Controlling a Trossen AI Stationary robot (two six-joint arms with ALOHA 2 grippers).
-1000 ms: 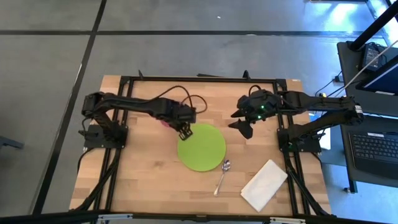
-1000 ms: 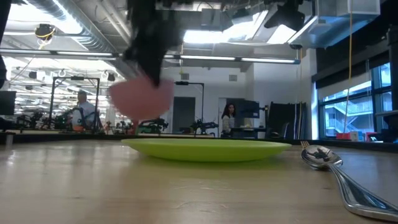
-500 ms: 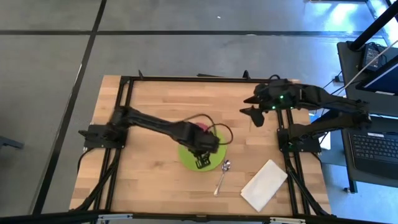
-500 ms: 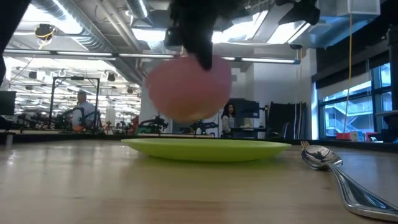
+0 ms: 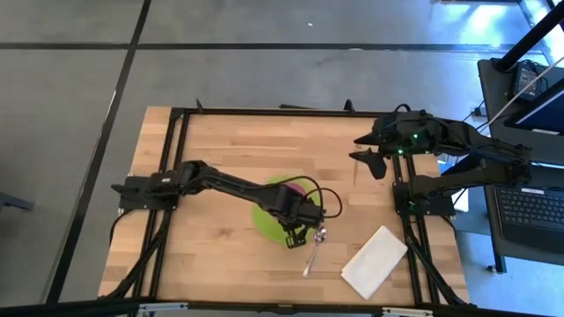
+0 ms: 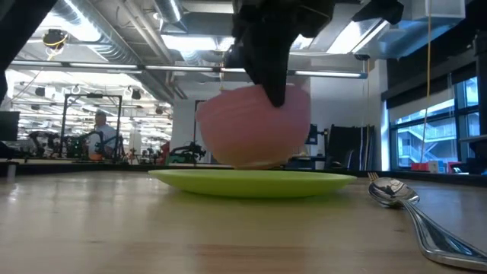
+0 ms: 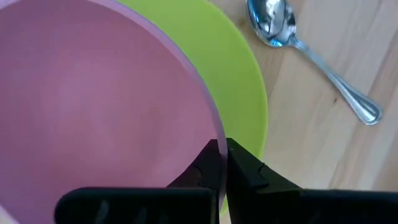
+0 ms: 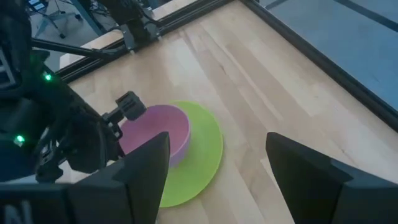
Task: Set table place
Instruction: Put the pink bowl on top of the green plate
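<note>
A pink bowl [image 6: 253, 125] stands upright over the middle of a green plate [image 5: 267, 220] on the wooden table [image 5: 211, 150]. It also shows in the right wrist view [image 8: 160, 132]. My left gripper [image 5: 294, 234] is shut on the bowl's rim, above the plate's near part. My right gripper [image 5: 367, 160] is open and empty, held high over the table's far right part. A metal spoon [image 5: 314, 250] lies on the table just right of the plate. My left gripper holds the bowl's rim [image 7: 213, 127] on its near side, one finger inside the bowl and one outside [image 7: 245, 165]. The fingers come from above, pointing down. The bowl is upright, with its base at the plate; whether it rests on it, I cannot tell.
A white folded napkin [image 5: 374, 261] lies at the near right of the table, right of the spoon. A black rail frame [image 5: 282, 112] runs around the table top. Bare wood lies left of the plate. People stand far off in the room [image 6: 280, 144].
My left gripper has carried the pink bowl from beyond the plate's far left edge toward the table's right and near edges, and down over the middle of the plate. My right gripper has drawn back toward the table's far right.
</note>
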